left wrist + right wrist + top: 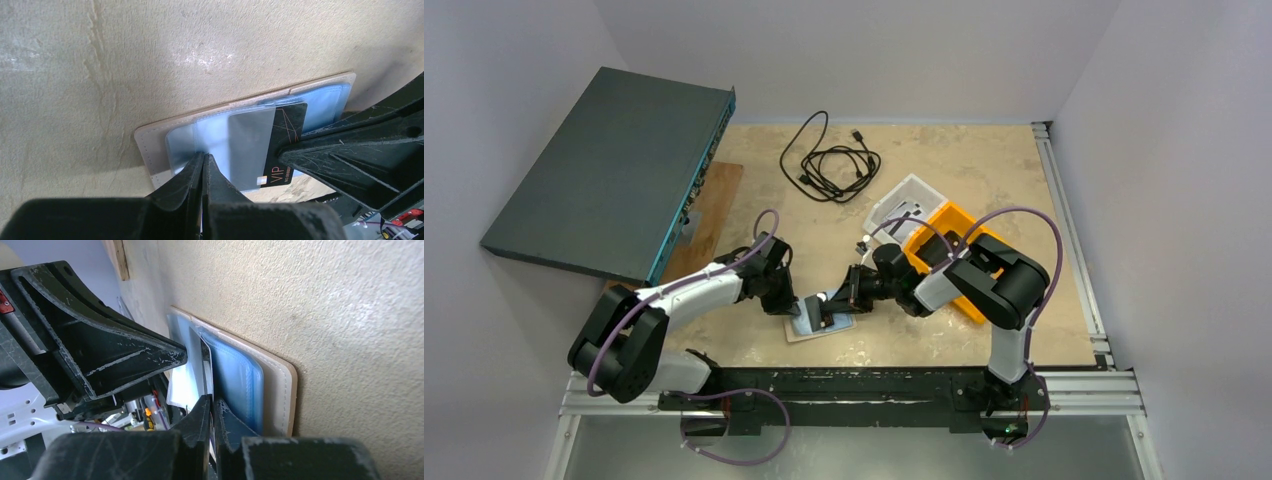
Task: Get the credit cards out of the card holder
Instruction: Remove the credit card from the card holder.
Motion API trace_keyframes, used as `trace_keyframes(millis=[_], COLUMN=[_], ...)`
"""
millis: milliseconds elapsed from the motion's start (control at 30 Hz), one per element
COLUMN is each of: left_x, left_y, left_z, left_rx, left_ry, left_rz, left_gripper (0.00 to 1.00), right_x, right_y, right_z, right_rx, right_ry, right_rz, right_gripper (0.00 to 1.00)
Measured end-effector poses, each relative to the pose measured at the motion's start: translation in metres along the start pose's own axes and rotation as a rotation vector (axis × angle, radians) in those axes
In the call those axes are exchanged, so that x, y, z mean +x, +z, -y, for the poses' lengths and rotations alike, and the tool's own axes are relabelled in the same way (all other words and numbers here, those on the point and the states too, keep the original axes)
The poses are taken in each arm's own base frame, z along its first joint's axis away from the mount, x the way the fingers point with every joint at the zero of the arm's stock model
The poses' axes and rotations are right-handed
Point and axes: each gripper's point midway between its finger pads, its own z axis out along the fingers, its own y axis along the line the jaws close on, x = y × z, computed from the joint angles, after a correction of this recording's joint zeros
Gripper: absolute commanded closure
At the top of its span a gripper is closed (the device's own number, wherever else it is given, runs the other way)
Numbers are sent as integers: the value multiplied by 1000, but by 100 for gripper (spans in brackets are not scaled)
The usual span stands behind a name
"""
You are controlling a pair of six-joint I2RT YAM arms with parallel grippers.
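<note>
Left wrist: we see the black card (290, 125) half out of the open card holder (150, 145), pinched by our closed right gripper (211, 407). Our closed left gripper (205, 160) pins the holder.

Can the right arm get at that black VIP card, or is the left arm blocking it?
Likely yes: the right gripper looks shut on the black card marked VIP, whose edge pokes from the cream folding card holder; the left gripper presses down beside it.
</note>
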Motion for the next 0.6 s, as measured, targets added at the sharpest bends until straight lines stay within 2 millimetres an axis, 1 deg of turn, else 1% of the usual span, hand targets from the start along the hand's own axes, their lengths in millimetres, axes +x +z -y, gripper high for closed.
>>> trace_keyframes(millis=[233,433,600], left_x=[-1,-1,-2], left_y=[-1,-2,-2], left_z=[0,1,1], left_rx=[-4,-3,-5], left_ry=[0,0,1], left_rz=[1,2,3], left_gripper=[100,100,100], right_x=[-2,-11,-19], right_y=[-6,-29,-46], right_z=[-2,-9,-11], right_rx=[24,77,135], right_ry=[-10,-40,-62], right_rz=[14,82,141], right_gripper=[100,100,100])
